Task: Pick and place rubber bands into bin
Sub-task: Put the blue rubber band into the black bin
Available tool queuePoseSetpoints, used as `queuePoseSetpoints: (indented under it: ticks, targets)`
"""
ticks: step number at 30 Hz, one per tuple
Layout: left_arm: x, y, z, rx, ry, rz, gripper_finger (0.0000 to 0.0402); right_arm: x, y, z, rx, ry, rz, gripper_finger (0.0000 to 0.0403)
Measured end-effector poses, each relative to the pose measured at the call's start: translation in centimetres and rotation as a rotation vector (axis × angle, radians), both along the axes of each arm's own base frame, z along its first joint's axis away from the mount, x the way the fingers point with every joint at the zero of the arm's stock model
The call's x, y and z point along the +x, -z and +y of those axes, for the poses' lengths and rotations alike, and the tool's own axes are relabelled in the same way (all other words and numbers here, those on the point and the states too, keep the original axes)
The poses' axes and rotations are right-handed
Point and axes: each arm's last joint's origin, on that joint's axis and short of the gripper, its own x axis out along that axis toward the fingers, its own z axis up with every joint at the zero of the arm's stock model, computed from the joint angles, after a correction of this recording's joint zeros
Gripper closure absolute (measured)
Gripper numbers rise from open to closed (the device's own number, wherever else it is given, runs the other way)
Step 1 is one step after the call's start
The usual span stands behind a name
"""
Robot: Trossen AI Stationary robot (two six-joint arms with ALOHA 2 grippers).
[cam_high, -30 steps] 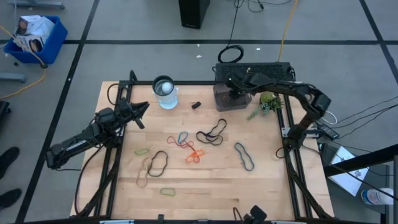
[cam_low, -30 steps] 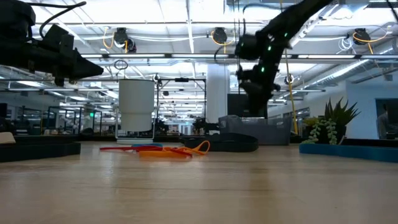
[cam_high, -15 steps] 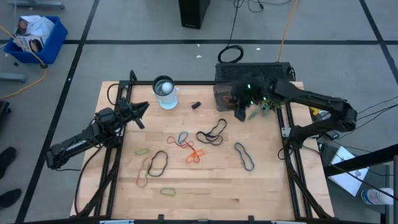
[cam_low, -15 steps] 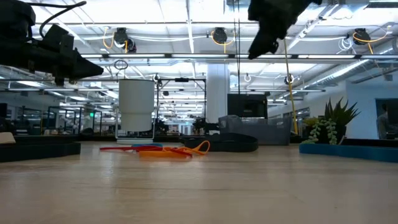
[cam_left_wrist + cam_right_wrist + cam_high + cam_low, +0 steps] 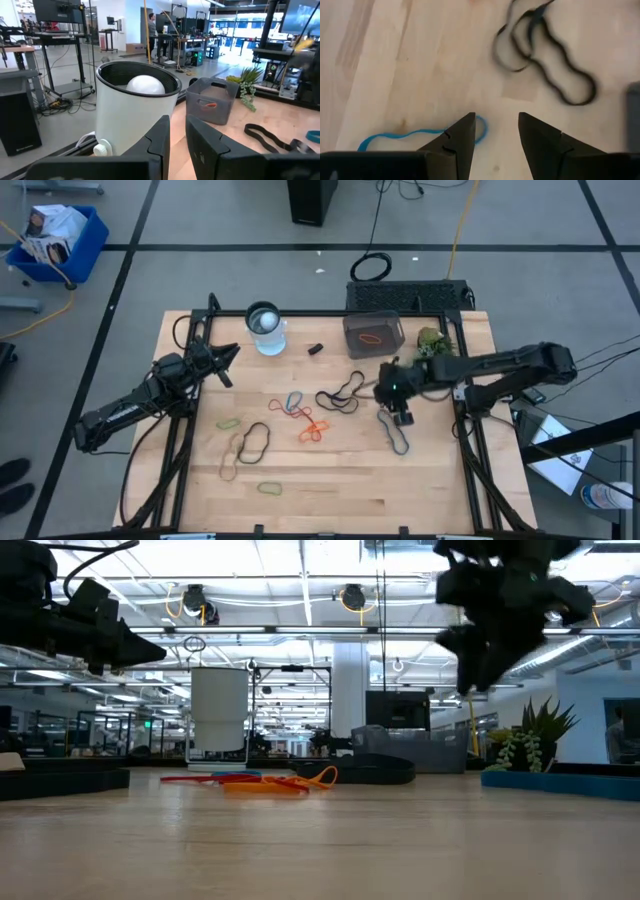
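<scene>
My right gripper [image 5: 400, 406] hangs above the table [image 5: 430, 490] with its 2 fingers [image 5: 461, 137] parted and nothing between them; past them I look down on bare wood, a blue rubber band [image 5: 420, 135] lying flat just under my fingertips, and a tangle of black bands [image 5: 545, 60] farther on. From above, that gripper sits right of the black tangle [image 5: 341, 394] and just over the upper end of the long grey-blue band [image 5: 393, 431]. The bin [image 5: 373, 333] stands near the table's far edge, apart from my right gripper, with 1 orange-red band [image 5: 371, 337] inside it. My left gripper [image 5: 222, 360] waits over the table's left side, close to the white cup [image 5: 266, 328], fingers [image 5: 157, 137] drawn nearly together with only a narrow slot between them, gripping nothing. More bands lie loose mid-table: a blue and red cluster [image 5: 291, 404], an orange one [image 5: 313, 430], a black loop [image 5: 254, 442], a tan loop [image 5: 231, 465], and 2 green ones [image 5: 228, 422] [image 5: 269, 489]. A small green plant [image 5: 432, 342] sits right of the bin.
</scene>
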Motion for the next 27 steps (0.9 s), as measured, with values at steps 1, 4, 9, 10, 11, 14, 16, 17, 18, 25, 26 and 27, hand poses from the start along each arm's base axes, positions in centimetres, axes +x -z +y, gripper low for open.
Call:
queuePoseSetpoints:
  ticks: [1, 4, 9, 10, 11, 14, 16, 17, 18, 25, 26, 27]
  targets:
    - [0.0, 0.0, 0.0, 0.000, 0.000, 0.000, 0.0332, -0.1, 1.0, 0.3, 0.006, 0.001, 0.003, 0.0259]
    - [0.0, 0.0, 0.0, 0.000, 0.000, 0.000, 0.0332, -0.6, 3.5, 0.8, 0.030, 0.028, 0.011, 0.0259]
    - [0.0, 0.0, 0.0, 0.000, 0.000, 0.000, 0.0332, -1.1, 6.2, 0.9, 0.022, 0.112, 0.037, 0.0259]
    - [0.0, 0.0, 0.0, -0.001, 0.000, -0.001, 0.0332, -1.2, 6.5, 0.9, 0.003, 0.130, 0.044, 0.0259]
    - [0.0, 0.0, 0.0, -0.003, 0.000, -0.002, 0.0332, -1.2, 6.8, 0.8, -0.012, 0.142, 0.054, 0.0259]
    - [0.0, 0.0, 0.0, -0.009, 0.000, -0.006, 0.0332, -1.4, 7.7, 0.8, -0.030, 0.150, 0.092, 0.0259]
    - [0.0, 0.0, 0.0, -0.009, 0.000, -0.006, 0.0332, -1.2, 8.1, 0.8, -0.031, 0.149, 0.102, 0.0259]
    - [0.0, 0.0, 0.0, -0.009, 0.000, -0.006, 0.0332, -1.2, 8.3, 0.8, -0.032, 0.149, 0.109, 0.0259]
    - [0.0, 0.0, 0.0, -0.008, 0.000, -0.006, 0.0332, -1.1, 8.5, 0.8, -0.032, 0.149, 0.115, 0.0259]
    - [0.0, 0.0, 0.0, -0.009, 0.000, -0.006, 0.0332, -0.8, 9.1, 0.8, -0.018, 0.178, 0.140, 0.0281]
    - [0.0, 0.0, 0.0, -0.009, 0.000, -0.006, 0.0332, -0.8, 9.1, 0.8, -0.015, 0.181, 0.140, 0.0288]
    - [0.0, 0.0, 0.0, -0.009, 0.000, -0.006, 0.0332, -0.8, 9.1, 0.8, -0.013, 0.184, 0.138, 0.0297]
